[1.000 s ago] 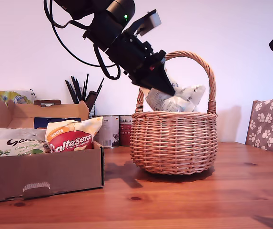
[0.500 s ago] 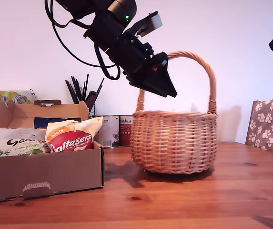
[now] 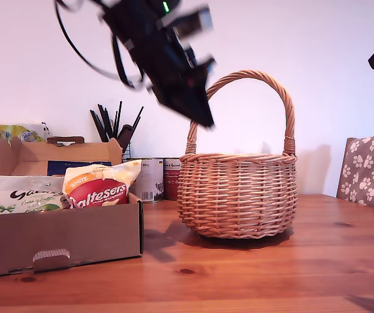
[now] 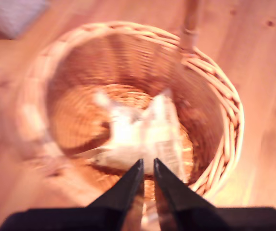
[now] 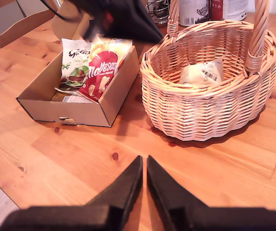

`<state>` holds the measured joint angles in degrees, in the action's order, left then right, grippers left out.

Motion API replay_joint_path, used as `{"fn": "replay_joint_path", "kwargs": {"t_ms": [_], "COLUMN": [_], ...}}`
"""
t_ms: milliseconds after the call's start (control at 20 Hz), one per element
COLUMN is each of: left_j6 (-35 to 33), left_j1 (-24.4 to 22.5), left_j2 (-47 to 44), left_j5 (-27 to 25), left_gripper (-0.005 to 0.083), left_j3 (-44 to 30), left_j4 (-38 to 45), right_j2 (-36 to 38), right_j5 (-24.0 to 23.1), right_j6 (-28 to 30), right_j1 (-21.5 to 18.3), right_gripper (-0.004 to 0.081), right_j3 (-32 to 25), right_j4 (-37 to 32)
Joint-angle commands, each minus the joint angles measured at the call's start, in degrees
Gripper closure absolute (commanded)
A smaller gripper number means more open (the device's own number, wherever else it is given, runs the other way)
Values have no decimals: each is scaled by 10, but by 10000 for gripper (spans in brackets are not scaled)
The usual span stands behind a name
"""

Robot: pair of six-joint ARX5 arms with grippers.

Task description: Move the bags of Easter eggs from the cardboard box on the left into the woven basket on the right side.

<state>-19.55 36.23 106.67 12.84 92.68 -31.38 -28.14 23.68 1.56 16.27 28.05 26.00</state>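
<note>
**Black hands empty, one pale bag down in the basket, two waiting in the box**

Black and pointed, my first hand (image 4: 146,173) is hanging above the woven basket (image 3: 237,195), its jaws pressed nearly together with nothing between them. In the exterior view it (image 3: 203,117) is showing blurred beside the arched handle, so it is plainly in motion. My second hand (image 5: 144,171) is hovering over bare tabletop (image 5: 186,183) in front of the basket, jaws likewise drawn close and holding nothing.

Directly below the first hand, one whitish bag (image 4: 147,134) is lying on the basket floor; the second wrist view is showing the same bag (image 5: 203,74), barcode up, against the far wall. So one transfer is looking complete.

Out at the exterior view's left, the cardboard box (image 3: 62,238) is still keeping two pouches propped upright: the Galaxy bag (image 3: 27,194) and the Maltesers bag (image 3: 98,189), touching side by side. Something blue is lying behind them, too hidden to name. At least those two are remaining to carry over.
</note>
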Motion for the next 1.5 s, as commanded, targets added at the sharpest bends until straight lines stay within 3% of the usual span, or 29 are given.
{"fn": "replay_joint_path", "kwargs": {"t_ms": [0,250,450,650,850,900,950,1050,1100,1450], "left_j6": [7,-6,-19,-61,-87,-94,-94,-99,-122,-150], "left_j1": [-7,-50,-102,-178,-252,-258,-260,-260,-260,-262], "left_j2": [-26,-77,-145,-224,-234,-231,-229,-220,-219,-179], "left_j5": [-5,19,46,130,174,177,188,177,169,152], "left_gripper": [796,796,796,796,791,749,614,215,118,113], "left_j3": [-1,-24,-100,-205,-216,-216,-216,-216,-216,-183], "left_j4": [-8,-29,-6,35,-4,-9,-9,-2,-2,17], "right_j2": [2,2,2,2,2,2,2,2,2,-4], "right_j5": [3,2,2,2,2,2,2,2,2,2], "right_j6": [2,2,2,2,2,2,2,2,2,2], "right_j1": [2,2,2,2,2,2,2,2,2,2], "right_gripper": [783,783,783,783,783,783,783,783,783,783], "right_j3": [4,4,4,4,4,4,4,4,4,4], "right_j4": [-3,-3,-2,2,5,7,8,9,9,9]}}
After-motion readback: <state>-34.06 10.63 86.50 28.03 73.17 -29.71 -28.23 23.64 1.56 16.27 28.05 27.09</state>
